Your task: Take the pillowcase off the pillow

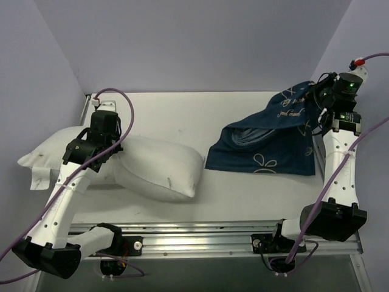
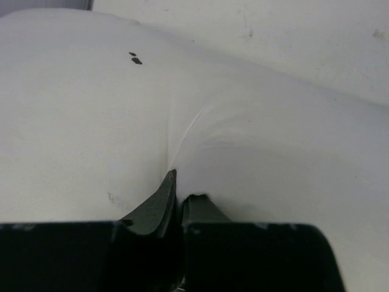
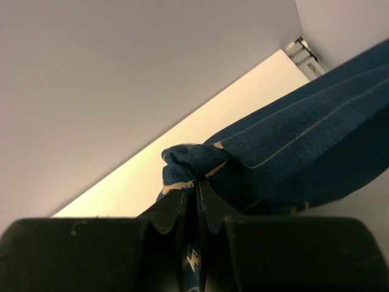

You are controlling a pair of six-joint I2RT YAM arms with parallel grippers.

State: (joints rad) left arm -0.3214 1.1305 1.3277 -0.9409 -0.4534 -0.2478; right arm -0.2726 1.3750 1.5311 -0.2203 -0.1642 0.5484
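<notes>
Pillowcase [image 1: 267, 143] corner tight in right pincer [image 3: 196, 185]; left pincer [image 2: 180, 191] seemingly tight on pillow [image 1: 158, 170], tips half-buried.

White table [image 1: 182, 115] carries pillow [image 1: 159, 171] and pillowcase [image 1: 267, 149]

**Robotics laboratory test cell.** Two white-and-black jointed robot arms, left [image 1: 58, 207] and right [image 1: 340, 176], are bolted to a slotted aluminium rail [image 1: 200, 234] along the near edge of a flat white worktop [image 1: 182, 115]. Plain pale lilac panel walls [image 1: 194, 42] enclose the worktop on three sides, and a small metal bracket [image 3: 302, 48] sits at a far corner. Purple cables [image 1: 113, 90] loop from the wrists. A green indicator light [image 1: 351, 86] glows on the right wrist unit. The left hand [image 2: 182, 188] pinches a plump plain white stuffed pillow [image 1: 161, 170]. The right hand [image 3: 196, 182] pinches a dark navy fabric pillowcase with cream print [image 1: 267, 146].
</notes>
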